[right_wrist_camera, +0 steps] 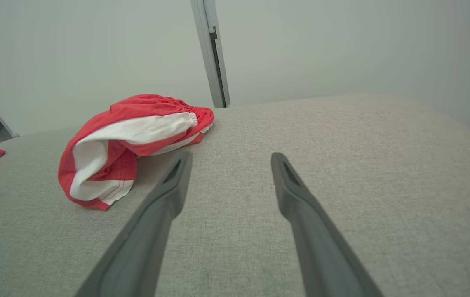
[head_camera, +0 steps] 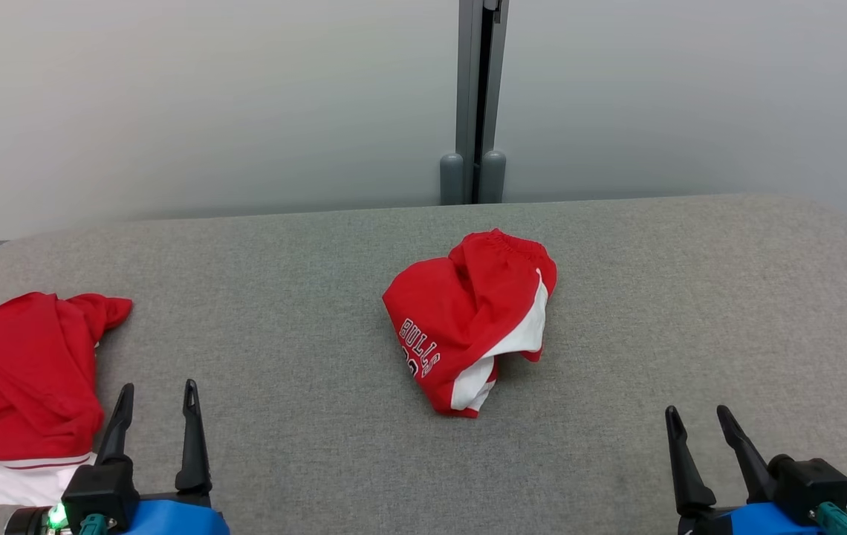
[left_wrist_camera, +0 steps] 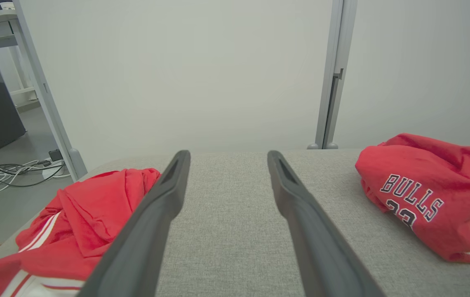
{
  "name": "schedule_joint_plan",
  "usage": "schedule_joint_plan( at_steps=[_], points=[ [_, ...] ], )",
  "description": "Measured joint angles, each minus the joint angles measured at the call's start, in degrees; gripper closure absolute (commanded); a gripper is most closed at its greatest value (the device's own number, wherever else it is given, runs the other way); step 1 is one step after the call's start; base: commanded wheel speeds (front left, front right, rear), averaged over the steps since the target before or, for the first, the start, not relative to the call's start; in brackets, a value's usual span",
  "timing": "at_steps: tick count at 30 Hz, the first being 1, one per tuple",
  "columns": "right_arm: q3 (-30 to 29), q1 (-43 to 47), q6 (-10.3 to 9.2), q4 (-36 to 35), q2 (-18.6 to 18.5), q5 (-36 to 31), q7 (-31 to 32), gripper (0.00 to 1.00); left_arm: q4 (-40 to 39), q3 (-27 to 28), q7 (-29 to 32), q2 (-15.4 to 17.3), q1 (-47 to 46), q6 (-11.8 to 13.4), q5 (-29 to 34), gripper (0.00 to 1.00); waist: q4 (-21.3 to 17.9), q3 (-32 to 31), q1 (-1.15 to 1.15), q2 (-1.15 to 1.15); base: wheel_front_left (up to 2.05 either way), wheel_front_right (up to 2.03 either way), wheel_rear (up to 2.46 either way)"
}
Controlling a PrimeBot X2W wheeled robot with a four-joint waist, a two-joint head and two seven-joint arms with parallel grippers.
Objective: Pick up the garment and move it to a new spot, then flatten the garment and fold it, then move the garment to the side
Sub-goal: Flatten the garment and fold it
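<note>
Red Bulls shorts (head_camera: pixel 468 319) aren't grabbed yet: up close the left gripper (head_camera: pixel 158 386) and right gripper (head_camera: pixel 696 410) both sit spread wide and empty over the grey table (head_camera: pixel 691 297), a second red garment (head_camera: pixel 22 371) just beside the left one, the shorts themselves crumpled mid-table, pale wall (head_camera: pixel 171 96) behind.

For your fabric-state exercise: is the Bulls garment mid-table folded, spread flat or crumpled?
Crumpled. The Bulls garment lies in a bunched heap on the table, its layers curled over each other, with nothing laid flat.

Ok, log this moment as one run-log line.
stage: before pickup | shorts: crumpled, centre of table | left gripper: open, empty | right gripper: open, empty | second garment: table left
</note>
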Motion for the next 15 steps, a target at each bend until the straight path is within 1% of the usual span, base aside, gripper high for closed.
schedule_joint_plan(
  at_steps=[4, 7, 11, 15],
  points=[
    [0.9, -0.8, 0.0, -0.2, 0.0, 0.0, 0.0, 0.0, 0.0, 0.0, 0.0, -0.2, -0.2, 0.0, 0.1, 0.0, 0.4, 0.2, 0.0, 0.0, 0.0, 0.0, 0.0],
    [2.2, -3.1, 0.0, -0.5, 0.0, -0.5, 0.0, 0.0, -0.5, -0.2, 0.0, -0.6, -0.2, 0.0, 0.4, 0.0, 0.7, 0.6, 0.0, 0.0, 0.0, 0.0, 0.0],
    [4.4, -8.3, 0.0, -0.9, 0.0, -1.8, 0.5, 0.0, -0.7, -0.6, 0.0, -0.8, -0.4, 0.0, 0.7, 0.0, 1.3, 1.3, 0.0, 0.0, 0.0, 0.0, 0.0],
    [5.8, -14.9, 0.0, -0.6, -0.3, -2.2, 1.5, 0.0, -0.3, -0.7, 0.0, -0.8, -2.7, -0.9, 0.6, 0.0, 2.3, 2.8, 0.01, 0.0, 0.0, 0.0, 0.0]
  ],
)
